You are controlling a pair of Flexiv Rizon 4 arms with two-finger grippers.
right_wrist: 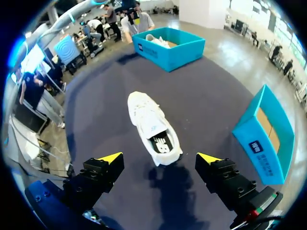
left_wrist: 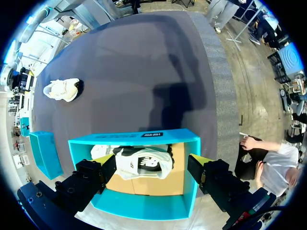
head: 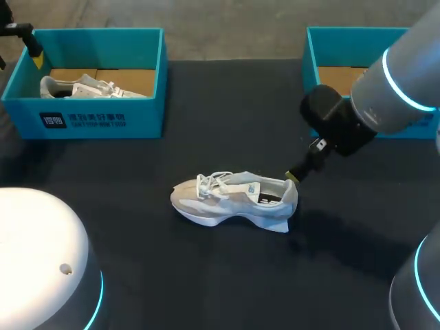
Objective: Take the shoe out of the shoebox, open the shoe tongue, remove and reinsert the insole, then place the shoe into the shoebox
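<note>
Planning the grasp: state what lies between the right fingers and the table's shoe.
Nothing; the right wrist view shows the shoe unobstructed ahead of the open fingers.

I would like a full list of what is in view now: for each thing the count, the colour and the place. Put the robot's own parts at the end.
shoeboxes: 2, teal, open; the left shoebox at the table's far left, the right shoebox at its far right, partly hidden by the right arm.
shoes: 2, white and pale grey; the shoe on the table stands on its sole in the middle, outside both boxes; the shoe in the left shoebox lies on the cardboard bottom.
table: 1, dark top.
left gripper: 1, black with yellow tips, open, above the left shoebox.
right gripper: 1, same colours, open, well above the table, short of the heel of the shoe there, not gripping it.
</note>
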